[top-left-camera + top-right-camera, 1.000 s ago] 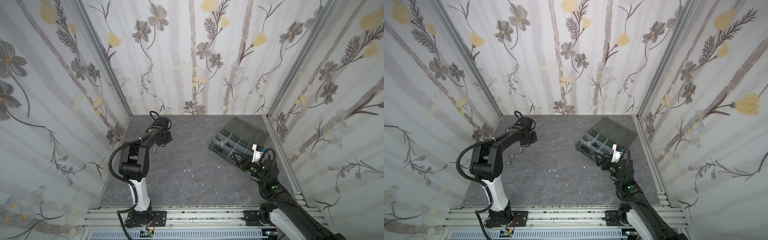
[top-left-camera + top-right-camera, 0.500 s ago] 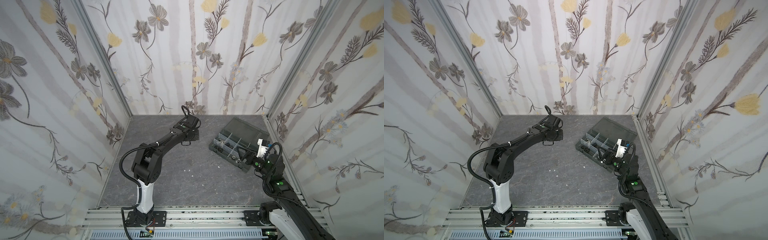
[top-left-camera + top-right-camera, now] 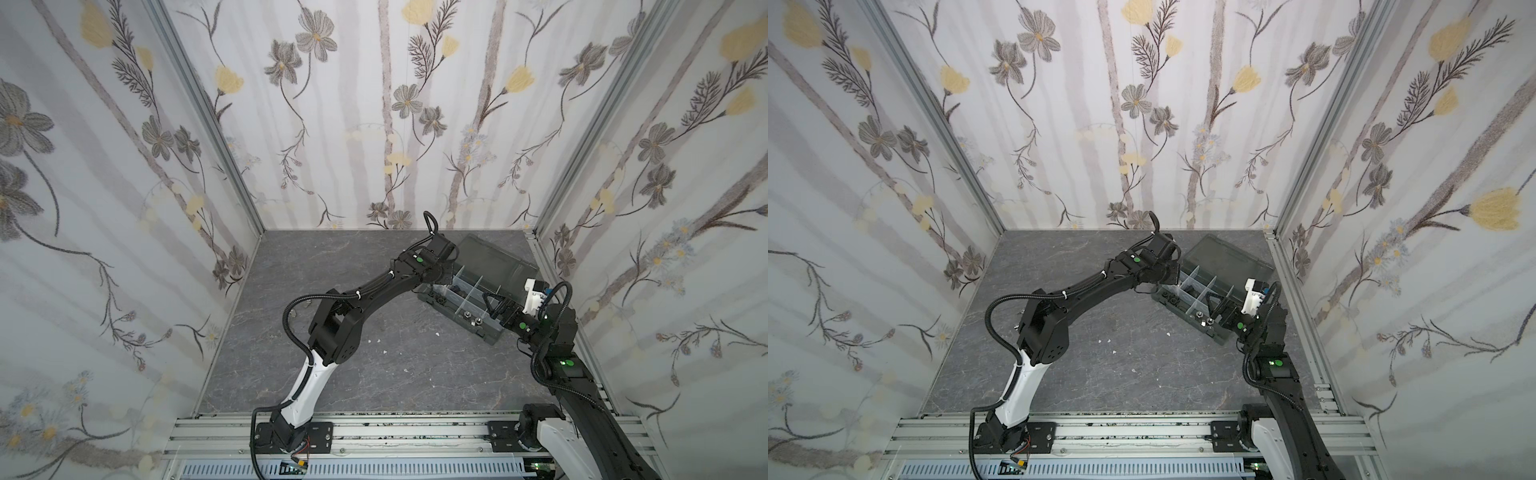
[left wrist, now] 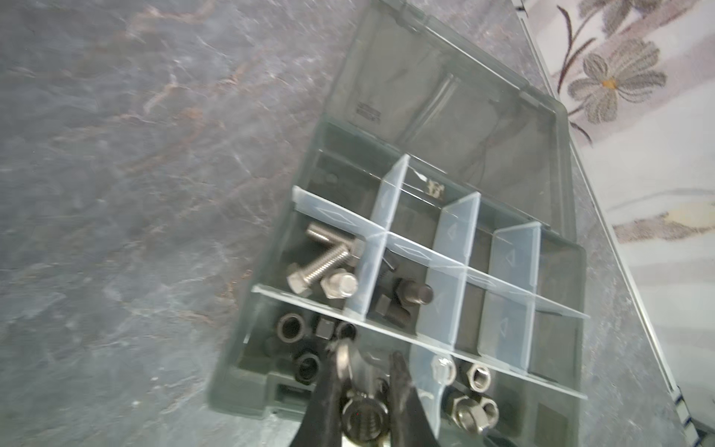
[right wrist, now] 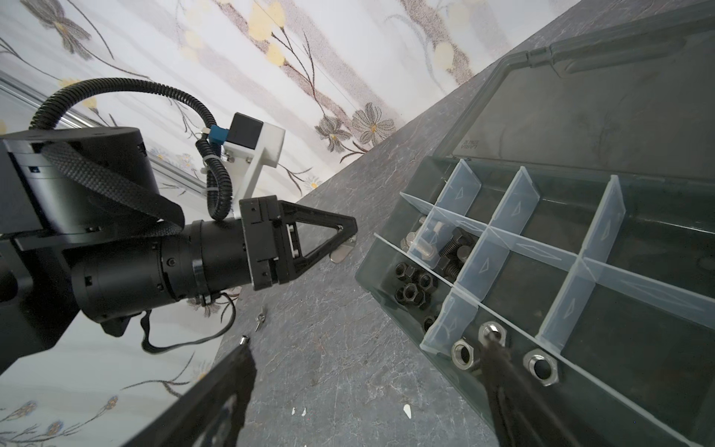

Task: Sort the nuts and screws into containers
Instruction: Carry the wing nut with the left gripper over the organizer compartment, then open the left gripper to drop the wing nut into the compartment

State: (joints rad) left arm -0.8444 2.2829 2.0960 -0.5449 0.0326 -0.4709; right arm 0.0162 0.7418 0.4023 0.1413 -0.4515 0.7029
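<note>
Nearest, the right gripper (image 5: 367,338) gapes wide, one finger (image 5: 507,381) above silver nuts (image 5: 462,354) in the organizer box (image 3: 492,338) at centre right of a top view. Farther back, the left gripper (image 5: 351,232) pinches a silver piece (image 5: 342,253) beside the box's screws (image 4: 323,267).
</note>
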